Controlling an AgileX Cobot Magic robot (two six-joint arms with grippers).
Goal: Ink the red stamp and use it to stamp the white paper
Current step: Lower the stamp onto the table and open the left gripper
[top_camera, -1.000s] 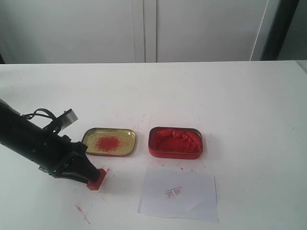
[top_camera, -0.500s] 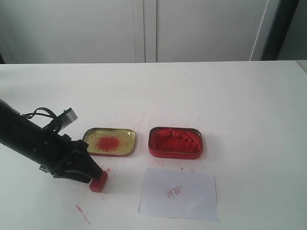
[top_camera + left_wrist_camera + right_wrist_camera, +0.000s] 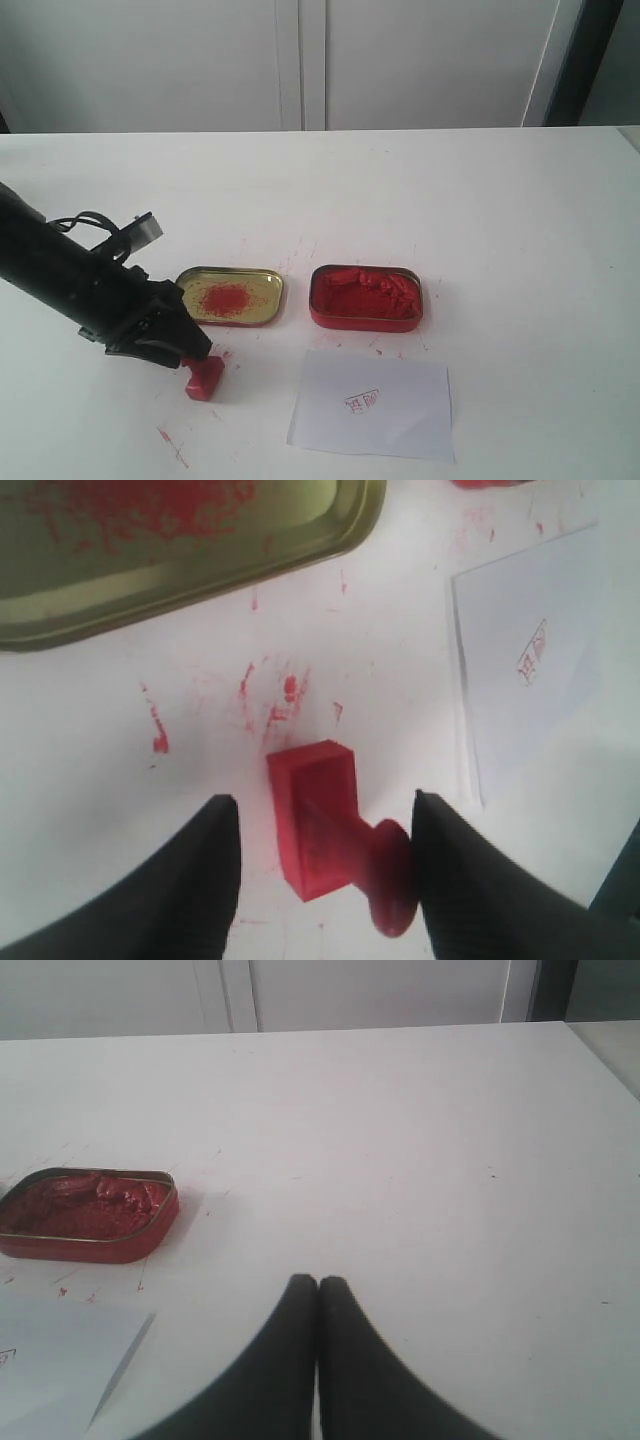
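The red stamp (image 3: 204, 377) lies on its side on the white table, below the gold lid. In the left wrist view the red stamp (image 3: 320, 820) rests between the spread fingers of my left gripper (image 3: 322, 800), its knob close against one finger. That gripper (image 3: 190, 352) is open and grips nothing. The white paper (image 3: 372, 405) lies to the right of the stamp and carries a small red imprint; the white paper (image 3: 540, 670) also shows at the left wrist view's edge. My right gripper (image 3: 318, 1282) is shut and empty, hanging over bare table.
A red tin of ink paste (image 3: 365, 297) stands open above the paper, and the tin (image 3: 85, 1215) also shows in the right wrist view. The gold lid (image 3: 230, 296) with a red smear sits left of it. Red smudges (image 3: 172, 443) mark the table near the stamp.
My left gripper has opened and moved only slightly. The stamp it held is let go and now lies on the table.
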